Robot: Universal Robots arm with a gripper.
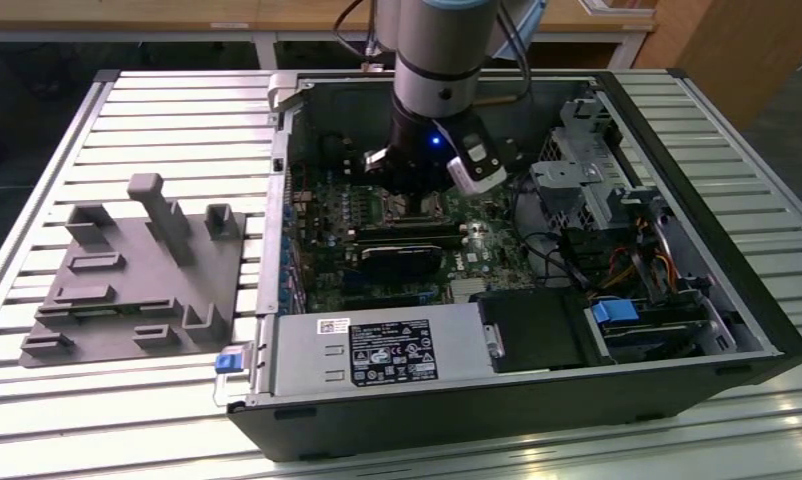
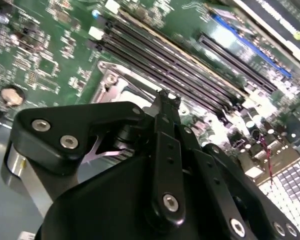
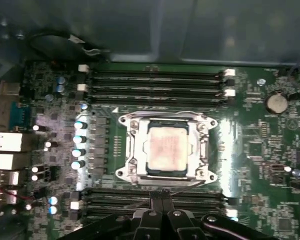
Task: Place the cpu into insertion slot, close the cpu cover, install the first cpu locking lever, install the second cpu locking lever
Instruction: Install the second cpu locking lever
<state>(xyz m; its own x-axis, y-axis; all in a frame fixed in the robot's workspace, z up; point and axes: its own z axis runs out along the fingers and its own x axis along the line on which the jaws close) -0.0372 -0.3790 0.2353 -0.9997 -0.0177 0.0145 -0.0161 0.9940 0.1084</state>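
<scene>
You'll find hardly any text you can actually read here — the black label [image 1: 390, 352] on the power supply [image 1: 374, 355] carries print and symbols, but all of it is too small and blurred to make out.

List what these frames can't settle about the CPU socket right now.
- Exterior view: the arm covers the socket.
- Second wrist view: the gripper body hides most of the cpu cover.
- First wrist view: the cpu sits under the cover; lever latching too fine to tell.
</scene>
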